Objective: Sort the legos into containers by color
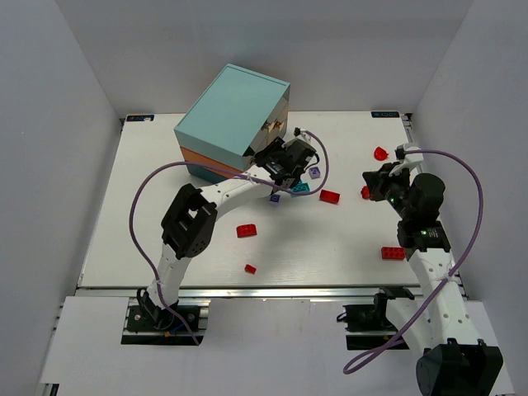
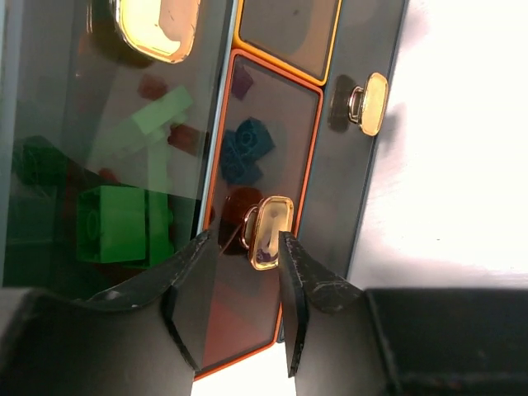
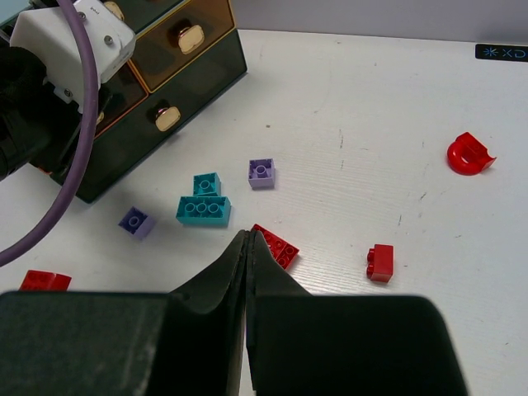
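White desk (image 1: 124, 247) and plain walls (image 1: 74, 66) close the scene in. Nearest the arm bases lie three red bricks (image 1: 246, 230), well apart. Beyond them the right gripper (image 3: 247, 237) hangs above the desk, jaws pressed together with nothing between them; from above it partly hides another red brick (image 1: 365, 192). Past it sit teal bricks (image 3: 204, 202), two lavender bricks (image 3: 261, 173) and a red curved piece (image 3: 469, 154). Farther on, the left gripper (image 2: 246, 239) stands slightly parted astride a gold handle (image 2: 268, 233) on the orange-framed drawer (image 2: 264, 107) of the chest (image 1: 235, 115); whether it grips is unclear. Green bricks (image 2: 111, 223) show dimly through a tinted front.
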{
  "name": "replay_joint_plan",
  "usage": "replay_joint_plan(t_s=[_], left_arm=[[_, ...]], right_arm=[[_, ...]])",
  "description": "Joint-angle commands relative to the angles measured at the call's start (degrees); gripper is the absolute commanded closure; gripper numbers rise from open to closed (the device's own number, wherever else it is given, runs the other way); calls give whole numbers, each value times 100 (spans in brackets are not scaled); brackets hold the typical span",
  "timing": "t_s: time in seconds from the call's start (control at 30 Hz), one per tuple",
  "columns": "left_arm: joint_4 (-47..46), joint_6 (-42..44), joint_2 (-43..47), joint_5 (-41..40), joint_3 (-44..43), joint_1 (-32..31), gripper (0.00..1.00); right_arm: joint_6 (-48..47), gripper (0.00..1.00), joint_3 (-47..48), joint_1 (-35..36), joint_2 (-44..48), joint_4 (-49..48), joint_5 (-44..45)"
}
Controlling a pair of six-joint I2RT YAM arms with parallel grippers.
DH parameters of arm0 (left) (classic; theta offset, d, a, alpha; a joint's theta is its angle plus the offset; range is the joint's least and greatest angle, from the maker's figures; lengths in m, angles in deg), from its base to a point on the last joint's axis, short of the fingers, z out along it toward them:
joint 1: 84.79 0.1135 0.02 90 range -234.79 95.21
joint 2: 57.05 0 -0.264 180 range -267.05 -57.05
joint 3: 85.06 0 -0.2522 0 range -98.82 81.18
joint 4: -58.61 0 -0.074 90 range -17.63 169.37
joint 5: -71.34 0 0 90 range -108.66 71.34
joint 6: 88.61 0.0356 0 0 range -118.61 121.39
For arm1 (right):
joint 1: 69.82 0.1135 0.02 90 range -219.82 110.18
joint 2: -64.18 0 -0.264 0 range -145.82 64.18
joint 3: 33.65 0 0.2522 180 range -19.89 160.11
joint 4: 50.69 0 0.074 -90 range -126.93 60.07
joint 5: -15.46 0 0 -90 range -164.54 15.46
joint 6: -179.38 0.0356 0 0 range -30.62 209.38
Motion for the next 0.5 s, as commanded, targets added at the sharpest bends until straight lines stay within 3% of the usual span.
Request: replay_joint_plan(t_s=[0.0,0.17,0.47], left_arm=[[-93,12,-19,-118,-127,15,53],[118,-146,-116,93,-198,15,55],[188,-155,-195,155,-242,67,68]], right_arm=[[-20,100,-12,-12,5,-288,-58],[-20,100,-12,-20,14,-288,-41],[-11,100,-12,-12,23,-297,-15]])
